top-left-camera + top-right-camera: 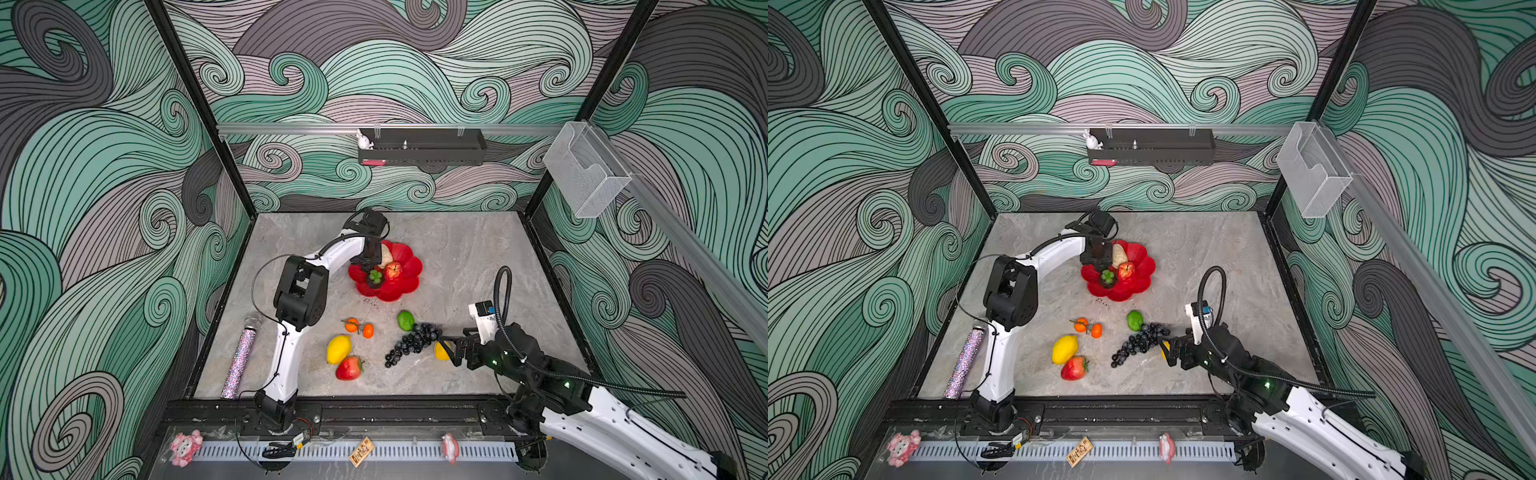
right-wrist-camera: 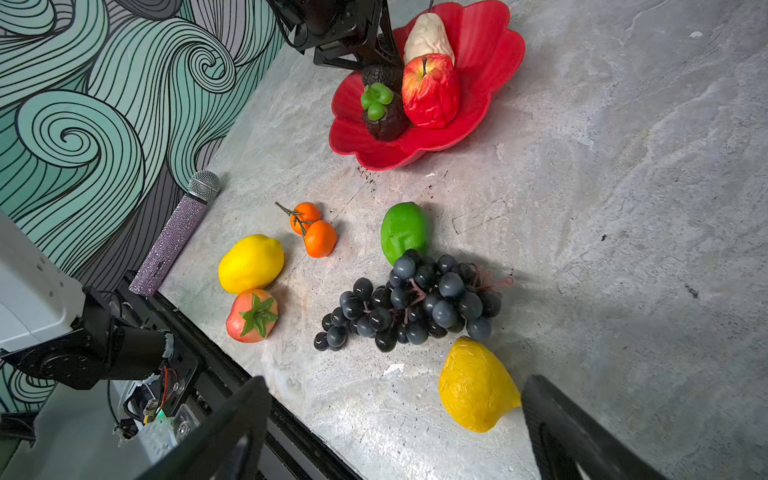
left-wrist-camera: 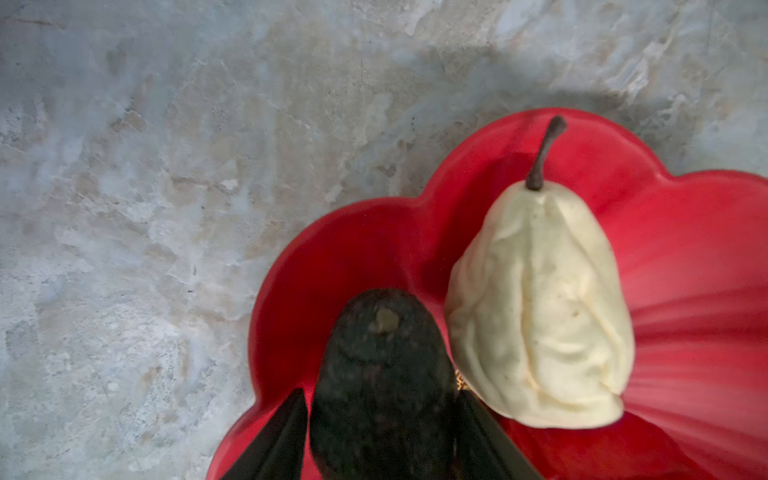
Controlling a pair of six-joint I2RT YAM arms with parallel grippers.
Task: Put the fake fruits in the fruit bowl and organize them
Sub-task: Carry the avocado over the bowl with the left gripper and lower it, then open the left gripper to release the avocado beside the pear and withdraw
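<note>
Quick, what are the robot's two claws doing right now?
Left gripper: around the avocado in the fruit bowl; grip cannot be told.
Right gripper: open, empty, by a lemon.

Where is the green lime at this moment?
In both top views the lime lies on the table near the middle, between the bowl and the grapes, right beside the grapes.

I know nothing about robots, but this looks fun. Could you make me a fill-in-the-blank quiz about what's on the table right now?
1. The cream pear lies in the red ____.
2. The left hand flanks a dark ____.
3. Beside the lime lies a black bunch of ____.
4. The right hand, wide open, hovers by a yellow ____.

Missing words: bowl; avocado; grapes; lemon.
</note>
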